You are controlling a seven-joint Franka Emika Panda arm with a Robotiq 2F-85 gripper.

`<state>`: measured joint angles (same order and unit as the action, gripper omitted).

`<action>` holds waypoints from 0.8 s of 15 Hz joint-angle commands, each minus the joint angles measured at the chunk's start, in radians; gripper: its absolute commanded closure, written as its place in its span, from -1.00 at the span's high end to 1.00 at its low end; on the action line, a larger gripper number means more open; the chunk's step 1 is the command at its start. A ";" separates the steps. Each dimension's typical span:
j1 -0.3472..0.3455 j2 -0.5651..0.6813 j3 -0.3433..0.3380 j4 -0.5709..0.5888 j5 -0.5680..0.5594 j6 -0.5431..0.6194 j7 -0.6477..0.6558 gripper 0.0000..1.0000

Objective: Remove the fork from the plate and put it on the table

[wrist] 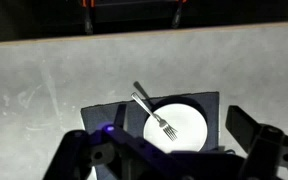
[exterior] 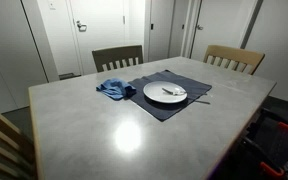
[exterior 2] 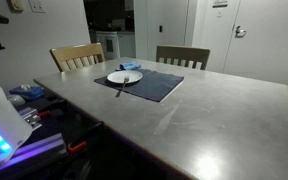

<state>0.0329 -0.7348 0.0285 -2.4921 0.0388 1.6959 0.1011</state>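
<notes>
The white plate (wrist: 189,125) lies on a dark navy placemat (wrist: 210,102) on the pale grey table (wrist: 44,80). The silvery fork (wrist: 152,110) lies across the plate's rim, tines on the plate and handle sticking out over the placemat. My gripper (wrist: 162,142) hangs well above the plate, open and empty, one finger at each side of the wrist view. The plate (exterior: 165,93) (exterior 2: 124,77) and fork (exterior: 171,92) (exterior 2: 121,87) show in both exterior views. The gripper is not seen there.
A crumpled blue cloth (exterior: 114,89) (exterior 2: 131,67) lies beside the placemat (exterior: 170,110) (exterior 2: 152,88). Two wooden chairs (exterior: 117,56) (exterior: 234,58) stand at the table's far side. Wide bare tabletop (exterior: 104,135) (exterior 2: 214,115) stretches away from the placemat.
</notes>
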 commanded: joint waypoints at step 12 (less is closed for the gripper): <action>0.022 0.091 0.051 0.003 -0.142 0.188 -0.070 1.00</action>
<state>0.0481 -0.7085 0.0876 -2.4992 -0.0897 1.8121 0.0650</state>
